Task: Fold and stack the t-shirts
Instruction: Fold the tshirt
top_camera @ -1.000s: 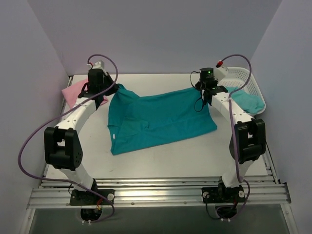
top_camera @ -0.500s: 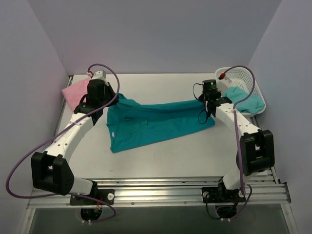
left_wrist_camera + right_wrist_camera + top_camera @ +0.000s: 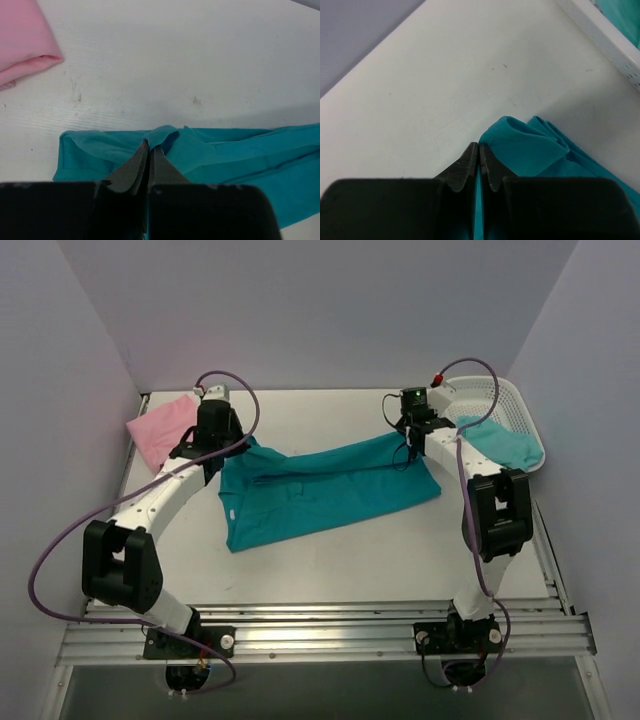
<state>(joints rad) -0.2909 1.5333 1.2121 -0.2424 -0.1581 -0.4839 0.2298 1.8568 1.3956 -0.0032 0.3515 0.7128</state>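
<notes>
The deep teal t-shirt [image 3: 320, 495] lies spread across the middle of the table, its far edge pulled into a taut band between both grippers. My left gripper [image 3: 232, 447] is shut on the shirt's far left corner; a pinch of teal cloth [image 3: 165, 135] sticks out past the closed tips of that gripper [image 3: 150, 146]. My right gripper [image 3: 412, 443] is shut on the far right corner, with a teal fold [image 3: 530, 145] beside its tips [image 3: 479, 146]. The pale pink t-shirt [image 3: 160, 428] [image 3: 20, 45] lies at the far left. The aqua-green t-shirt [image 3: 500, 445] lies inside the basket.
A white lattice basket [image 3: 515, 400] stands at the far right corner, and its rim [image 3: 600, 35] shows close to the right gripper. Purple walls close in the table on three sides. The arms' bases sit on a metal rail [image 3: 320, 635] at the near edge.
Both grippers have kept their hold and carried the teal shirt's far edge toward the near side, then a little back. The cloth is narrower front to back and stretched between them.
</notes>
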